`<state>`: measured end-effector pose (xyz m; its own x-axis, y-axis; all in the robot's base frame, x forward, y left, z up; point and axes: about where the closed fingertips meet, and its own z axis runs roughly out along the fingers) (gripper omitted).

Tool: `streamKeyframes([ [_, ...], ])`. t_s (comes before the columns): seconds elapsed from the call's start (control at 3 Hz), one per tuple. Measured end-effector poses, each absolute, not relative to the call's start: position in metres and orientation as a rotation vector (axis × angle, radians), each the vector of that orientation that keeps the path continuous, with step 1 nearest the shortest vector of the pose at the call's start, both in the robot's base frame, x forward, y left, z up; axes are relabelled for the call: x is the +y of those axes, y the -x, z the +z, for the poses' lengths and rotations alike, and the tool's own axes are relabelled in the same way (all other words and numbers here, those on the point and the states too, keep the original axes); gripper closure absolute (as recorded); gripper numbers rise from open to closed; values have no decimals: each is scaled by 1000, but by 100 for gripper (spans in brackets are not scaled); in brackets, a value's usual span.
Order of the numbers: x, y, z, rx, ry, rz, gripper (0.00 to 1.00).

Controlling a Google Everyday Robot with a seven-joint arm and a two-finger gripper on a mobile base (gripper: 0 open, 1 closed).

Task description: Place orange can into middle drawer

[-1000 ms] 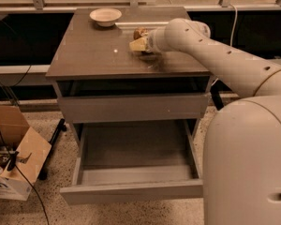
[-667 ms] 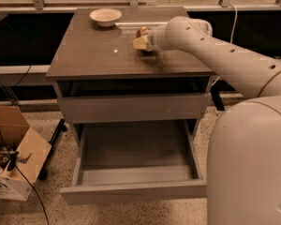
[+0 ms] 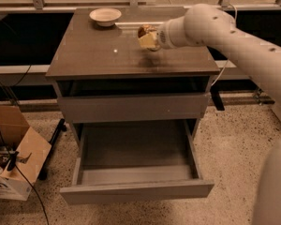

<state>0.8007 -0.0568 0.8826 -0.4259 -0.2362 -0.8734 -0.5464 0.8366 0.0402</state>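
**Can aloft, drawer waiting below**

At far left, a cardboard box (image 3: pixel 18 149) with trailing cables sits on the speckled floor, well apart from the grey cabinet. On the counter (image 3: pixel 93 55), a pale bowl (image 3: pixel 105 16) rests near the far-left corner, clear of the action. Right of centre, the gripper (image 3: pixel 150 37) hovers just above the counter, its jaws closed around the orange can (image 3: pixel 144 40), which hangs off the surface and casts a shadow beneath it. The white arm (image 3: pixel 234 36) reaches in from the right.

Below, the middle drawer (image 3: pixel 136 191) stands pulled out toward the viewer, with nothing visible inside, under a shut drawer front (image 3: pixel 133 108).

The route looks like the hard part. The can must come forward past the counter's near edge and then down, and dropping too early would likely knock it against that edge or against the shut front. Only a narrow part of the can shows beyond the jaws, so the hold may be shallow, and a bump could tip it loose onto the floor. Releasing high could send the round can rolling or bouncing out.

Room is generous to the near side, where the drawer's mouth is wide. On the right, the robot's own body (image 3: pixel 271 186) is clear of the drawer's side.
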Motion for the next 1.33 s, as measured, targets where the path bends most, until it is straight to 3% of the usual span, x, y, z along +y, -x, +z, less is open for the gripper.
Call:
streamKeyframes([
  [0.33, -64, -714, 886, 2014, 686, 667, 100],
  [1.0, -93, -559, 880, 2060, 837, 911, 100],
  [1.33, -92, -559, 880, 2060, 837, 911, 100],
])
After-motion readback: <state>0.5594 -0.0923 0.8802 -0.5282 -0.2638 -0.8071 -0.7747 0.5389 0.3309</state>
